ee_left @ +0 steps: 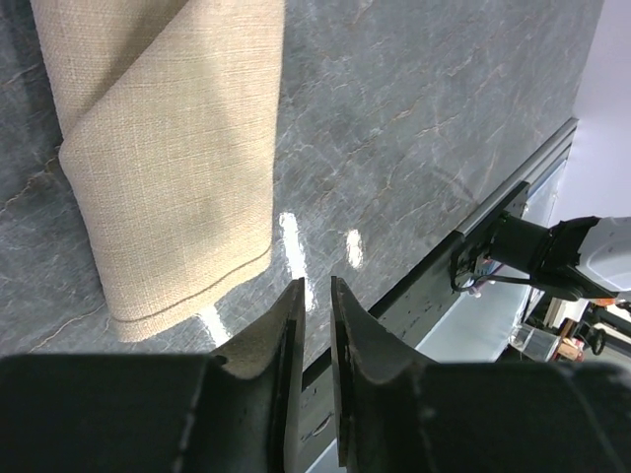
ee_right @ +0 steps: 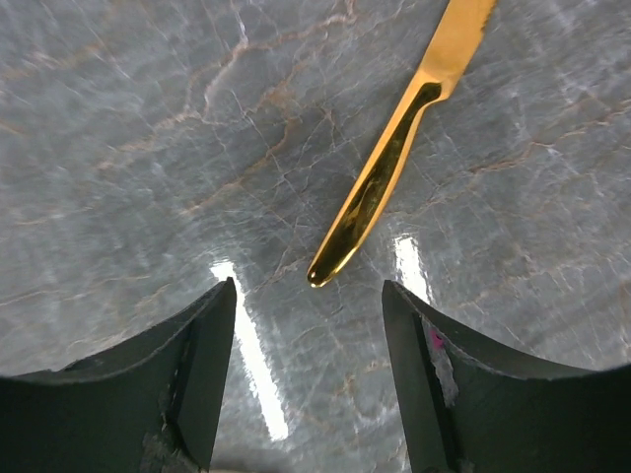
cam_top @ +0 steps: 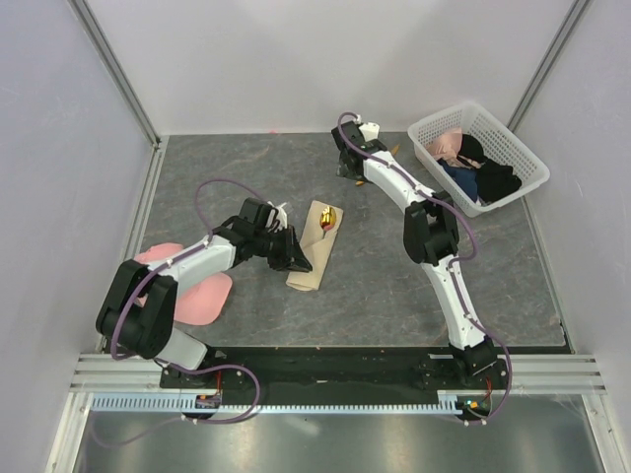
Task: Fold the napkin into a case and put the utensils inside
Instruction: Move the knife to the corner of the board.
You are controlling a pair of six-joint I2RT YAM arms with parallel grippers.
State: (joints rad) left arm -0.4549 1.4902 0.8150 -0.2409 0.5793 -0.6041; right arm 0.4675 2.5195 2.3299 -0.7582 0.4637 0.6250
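Hovering beside the near end of the folded napkin (cam_top: 312,258), the left claw (ee_left: 315,288) stands slightly parted, empty; the spoon (cam_top: 328,219) lies at the napkin's far end. Rightward, the knife (ee_right: 394,168) lies on the bench (ee_right: 118,118) just ahead of the wide-open right claw (ee_right: 308,292), long axis slanting away right.

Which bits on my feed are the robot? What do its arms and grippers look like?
The left arm and right arm match: white links, black joints, a purple cable looping along each. Black two-finger grippers; the right gripper has a small pink mark on one finger.
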